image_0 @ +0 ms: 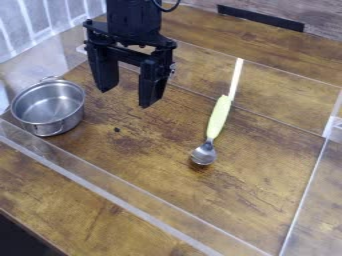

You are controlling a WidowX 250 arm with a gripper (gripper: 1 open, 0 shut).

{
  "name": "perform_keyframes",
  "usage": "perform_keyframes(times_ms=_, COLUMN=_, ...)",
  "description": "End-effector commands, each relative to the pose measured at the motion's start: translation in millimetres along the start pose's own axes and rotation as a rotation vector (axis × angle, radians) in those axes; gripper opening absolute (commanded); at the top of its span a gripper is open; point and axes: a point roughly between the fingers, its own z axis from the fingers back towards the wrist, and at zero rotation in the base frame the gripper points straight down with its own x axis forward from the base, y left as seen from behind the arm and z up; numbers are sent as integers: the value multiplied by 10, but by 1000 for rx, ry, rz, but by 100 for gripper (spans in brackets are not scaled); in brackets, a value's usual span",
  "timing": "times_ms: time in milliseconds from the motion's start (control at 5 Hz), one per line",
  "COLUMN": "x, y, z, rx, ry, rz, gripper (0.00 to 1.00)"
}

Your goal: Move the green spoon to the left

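The green spoon [218,118] lies flat on the bench [167,185], its yellow-green handle pointing away from the camera and its small shiny metal end [203,154] nearest to it. A thin pale streak [238,76] runs just beyond the handle's far end; it looks like a solid stick, perhaps part of the handle. Out to the picture's left, well apart from the spoon, sits the round steel bowl [50,106]. Between the two, nearer the bowl, hangs the black claw [131,92], its fingers spread apart with nothing between them, under the dark arm [134,25].

The step in hand looks to be reaching for the spoon, so the task seems barely begun. The claw needs to travel across to the handle at a safe height, then line up so that one finger comes down on each long side. The thick middle of the handle should give the surest hold; the rounded metal end would likely slip or swivel. Go down straight and low, since the spoon lies flat, but ease off before pressing into the wood. Close gently, lift only a little, and carry it level. If left means the picture's left, stop short of the steel bowl to avoid knocking it.
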Motion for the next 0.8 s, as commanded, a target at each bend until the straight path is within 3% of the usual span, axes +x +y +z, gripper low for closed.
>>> perform_keyframes(times_ms=0, x=-14, y=-16, z=-136, rx=-6, ry=35, rz=3, gripper=100)
perform_keyframes(times_ms=600, x=705, y=-689, z=-355, rx=-18, ry=-43, rz=-6, gripper=100)
